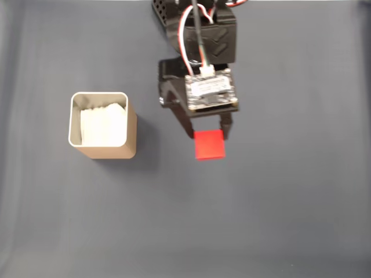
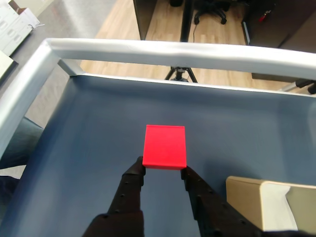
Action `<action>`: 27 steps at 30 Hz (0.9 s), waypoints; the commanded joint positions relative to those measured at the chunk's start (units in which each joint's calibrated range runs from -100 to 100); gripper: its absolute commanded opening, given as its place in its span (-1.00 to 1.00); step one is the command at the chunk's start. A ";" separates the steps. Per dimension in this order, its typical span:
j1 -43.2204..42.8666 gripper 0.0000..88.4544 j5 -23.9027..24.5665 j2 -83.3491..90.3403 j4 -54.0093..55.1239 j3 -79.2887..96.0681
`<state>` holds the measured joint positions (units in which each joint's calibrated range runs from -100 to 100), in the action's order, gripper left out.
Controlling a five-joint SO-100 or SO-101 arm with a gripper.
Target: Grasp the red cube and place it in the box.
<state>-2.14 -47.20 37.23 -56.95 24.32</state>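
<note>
The red cube (image 1: 209, 145) sits between the two black fingertips of my gripper (image 1: 208, 136), which is shut on the cube's near end. In the wrist view the red cube (image 2: 165, 146) juts forward from the gripper (image 2: 163, 170), with one finger (image 2: 132, 183) on each side of it. The box (image 1: 103, 149) stands to the left in the fixed view, tan and open-topped with white paper inside, about a cube's width clear of the arm. A corner of the box (image 2: 249, 197) shows at the wrist view's lower right.
The table is a dark blue-grey mat (image 1: 290, 220). A raised silver rim (image 2: 173, 50) borders it at the far and left sides in the wrist view. Beyond the rim are a wooden floor and a tripod (image 2: 181, 74).
</note>
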 commanded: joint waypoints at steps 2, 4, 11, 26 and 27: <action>3.46 -0.94 -0.49 3.84 -1.04 0.11; 4.88 -0.94 -0.59 4.44 -1.45 0.57; 14.18 -0.95 -1.37 6.35 -2.51 0.57; 23.26 -0.96 -2.20 7.47 -3.33 0.75; 23.76 -0.96 -2.25 7.56 -3.33 1.12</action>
<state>20.11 -48.96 42.22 -60.03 25.50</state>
